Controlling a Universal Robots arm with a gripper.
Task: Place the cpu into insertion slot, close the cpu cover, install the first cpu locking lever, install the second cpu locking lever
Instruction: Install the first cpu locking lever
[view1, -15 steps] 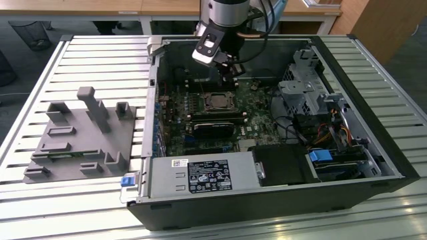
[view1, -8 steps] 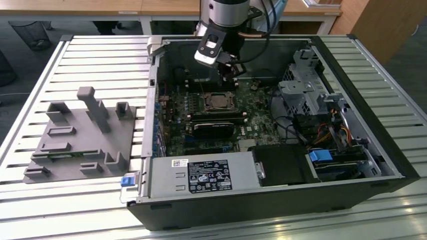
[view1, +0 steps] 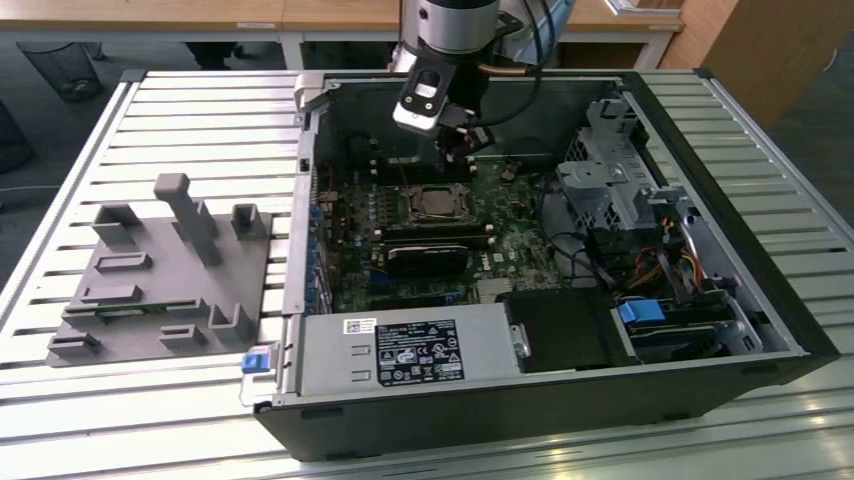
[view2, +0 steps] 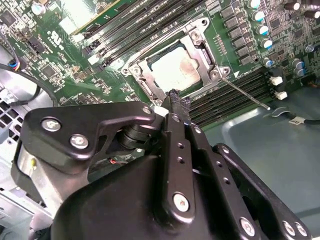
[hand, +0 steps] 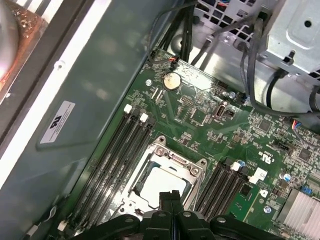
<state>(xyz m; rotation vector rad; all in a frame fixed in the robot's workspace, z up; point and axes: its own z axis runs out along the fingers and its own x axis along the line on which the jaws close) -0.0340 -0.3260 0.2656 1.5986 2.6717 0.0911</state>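
Note:
The cpu (view2: 175, 67) lies flat in the insertion slot (view2: 145, 66), its silvery face showing through the square window of the cpu cover (view2: 200, 47). The cover lies down over the chip. A thin metal locking lever (view2: 245, 92) sticks out from the cover's corner across the memory slots. My gripper (view2: 176, 99) hovers just above the socket's edge, its black fingers pressed together with nothing between them. In the exterior view the gripper (view1: 458, 150) hangs over the far side of the cpu (view1: 434, 203) inside the open case. The first wrist view shows the fingertips (hand: 170, 196) over the cpu (hand: 162, 181).
Long black memory slots (view2: 230, 97) flank the socket. A black heatsink block (view1: 427, 262) sits just nearer than the socket, a power supply (view1: 400, 350) in front. A drive cage (view1: 607, 170) and cables fill the exterior view's right. A grey fixture (view1: 160, 270) stands outside the case.

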